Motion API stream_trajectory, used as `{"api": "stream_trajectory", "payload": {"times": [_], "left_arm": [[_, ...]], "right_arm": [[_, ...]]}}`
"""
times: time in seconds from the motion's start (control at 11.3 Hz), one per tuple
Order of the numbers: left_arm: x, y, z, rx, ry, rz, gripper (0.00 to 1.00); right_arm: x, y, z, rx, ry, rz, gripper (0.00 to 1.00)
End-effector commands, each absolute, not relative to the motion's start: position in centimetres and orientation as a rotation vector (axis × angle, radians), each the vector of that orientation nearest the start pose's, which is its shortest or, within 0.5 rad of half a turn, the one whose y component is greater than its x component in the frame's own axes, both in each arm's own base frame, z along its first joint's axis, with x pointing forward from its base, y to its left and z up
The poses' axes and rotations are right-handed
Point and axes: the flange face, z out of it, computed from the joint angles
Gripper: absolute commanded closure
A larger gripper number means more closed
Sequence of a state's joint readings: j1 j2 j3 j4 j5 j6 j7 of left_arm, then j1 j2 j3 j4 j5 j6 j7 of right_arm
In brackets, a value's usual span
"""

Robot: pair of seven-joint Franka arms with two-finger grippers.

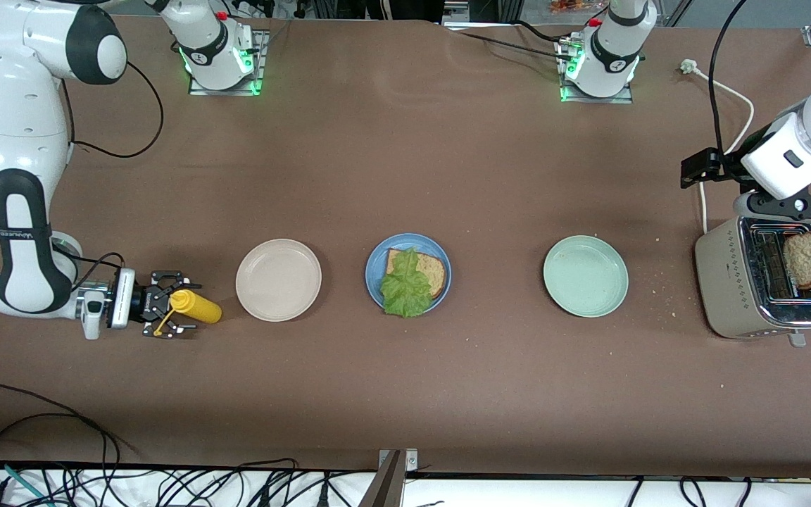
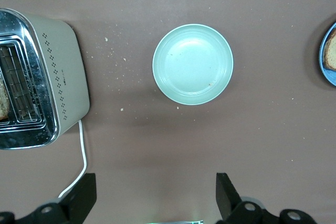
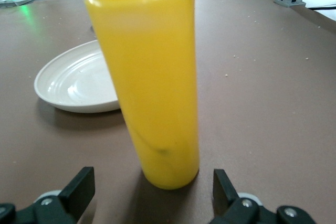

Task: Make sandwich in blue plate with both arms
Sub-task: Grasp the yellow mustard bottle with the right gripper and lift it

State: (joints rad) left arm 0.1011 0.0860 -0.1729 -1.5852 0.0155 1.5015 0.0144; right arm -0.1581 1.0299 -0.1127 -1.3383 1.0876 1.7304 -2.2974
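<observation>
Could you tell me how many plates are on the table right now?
3. The blue plate sits mid-table holding bread and lettuce; the cream-white plate lies beside it toward the right arm's end; the mint-green plate lies toward the left arm's end, near the toaster.

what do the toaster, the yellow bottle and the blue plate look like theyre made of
Toaster: likely painted metal or plastic sides, matte beige, with a shiny chrome-like top that mirrors light. Yellow bottle: probably soft plastic, smooth with a slight sheen. Blue plate: matte, even colour, no glare; plastic or matte ceramic, cannot tell which.
</observation>
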Motion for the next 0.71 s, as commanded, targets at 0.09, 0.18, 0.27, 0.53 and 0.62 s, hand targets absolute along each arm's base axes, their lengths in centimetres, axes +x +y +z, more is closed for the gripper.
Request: {"api": "stream_trajectory", "payload": {"times": [0.09,0.18,0.27,0.53,0.62], "left_arm": [[56.6,-3.7,57.2,-3.127,0.150,0.248,0.00],[56.6,-3.7,57.2,-3.127,0.150,0.251,0.00],[56.6,-3.7,57.2,-3.127,0.150,0.251,0.00],[56.6,-3.8,57.2,-3.127,0.152,0.251,0.00],[56.6,-3.8,57.2,-3.127,0.152,0.251,0.00]], "right_arm": [[69.1,-7.2,8.8,-1.621,-1.506,-0.870,0.00],[69.2,-6.6,8.9,-1.618,-1.498,-0.874,0.00],[69.3,-6.2,8.9,-1.615,-1.489,-0.883,0.07],[69.6,-5.4,9.0,-1.621,-1.499,-0.879,0.61],[69.6,-5.2,9.0,-1.627,-1.489,-0.871,0.82]]}}
